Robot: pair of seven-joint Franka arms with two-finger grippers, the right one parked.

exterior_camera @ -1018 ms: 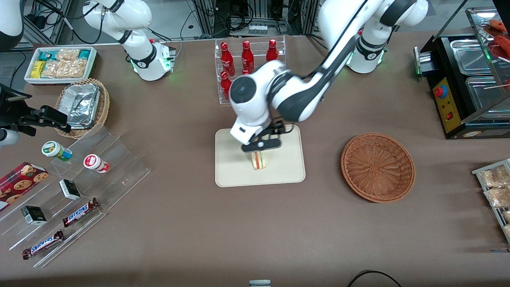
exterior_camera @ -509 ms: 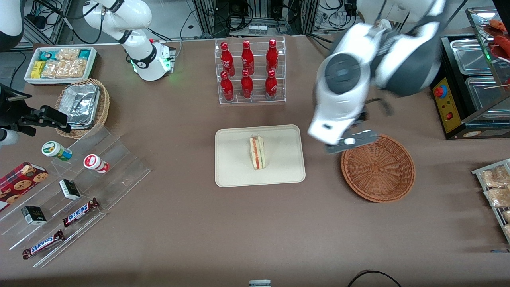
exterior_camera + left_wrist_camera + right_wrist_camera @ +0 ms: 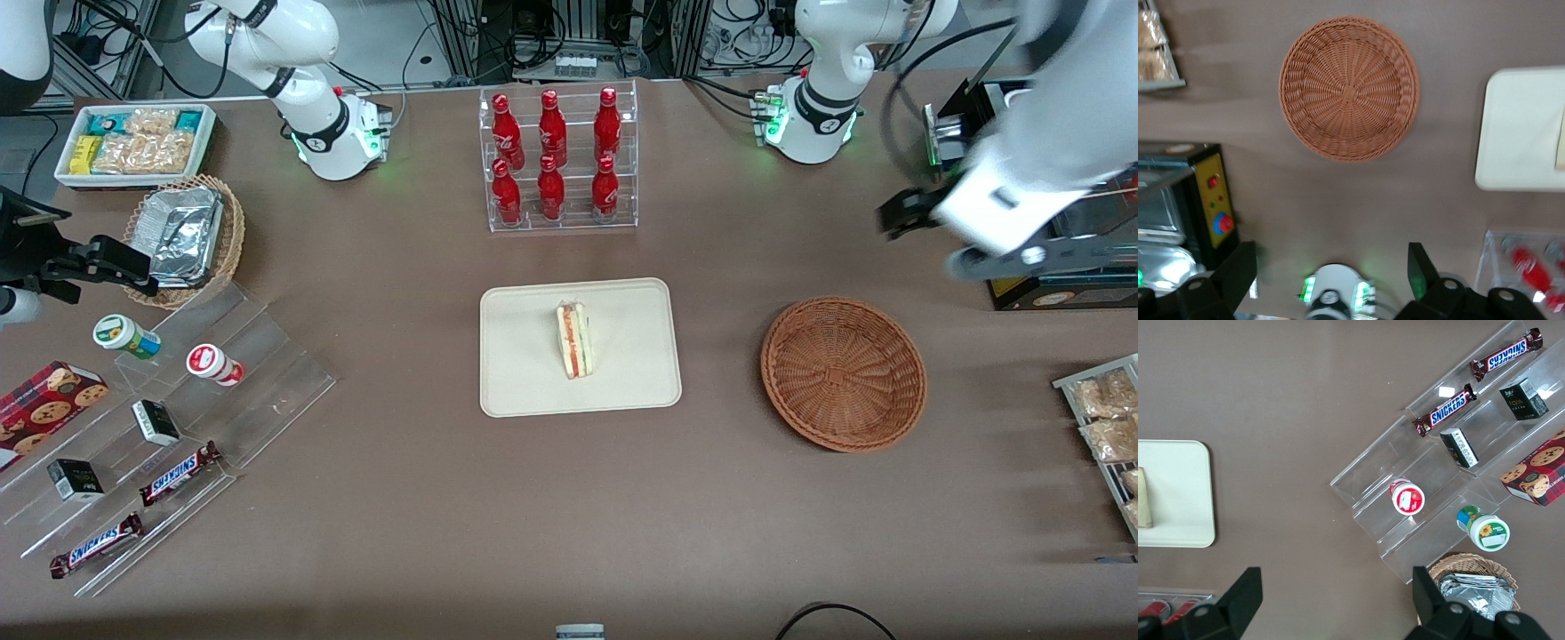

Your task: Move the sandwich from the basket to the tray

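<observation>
The sandwich (image 3: 574,340) stands on its edge in the middle of the cream tray (image 3: 524,378), filling layers facing the front camera. The reddish-brown wicker basket (image 3: 843,373) sits empty beside the tray, toward the working arm's end of the table. My left gripper (image 3: 1013,258) is open and empty, raised high above the table next to the black machine, well away from the tray. The left wrist view shows the basket (image 3: 1349,88), a part of the tray (image 3: 1518,133) and an edge of the sandwich (image 3: 1560,143); the gripper (image 3: 1330,267) holds nothing.
A clear rack of red bottles (image 3: 558,160) stands farther from the camera than the tray. A black food warmer (image 3: 1049,178) and a rack of snack bags (image 3: 1102,418) stand at the working arm's end. Clear steps with candy bars (image 3: 160,418) and a foil basket (image 3: 187,236) lie toward the parked arm's end.
The gripper stood at the sandwich on the tray, then left it there, rose and swung past the basket to the working arm's end. The sandwich stays on the tray.
</observation>
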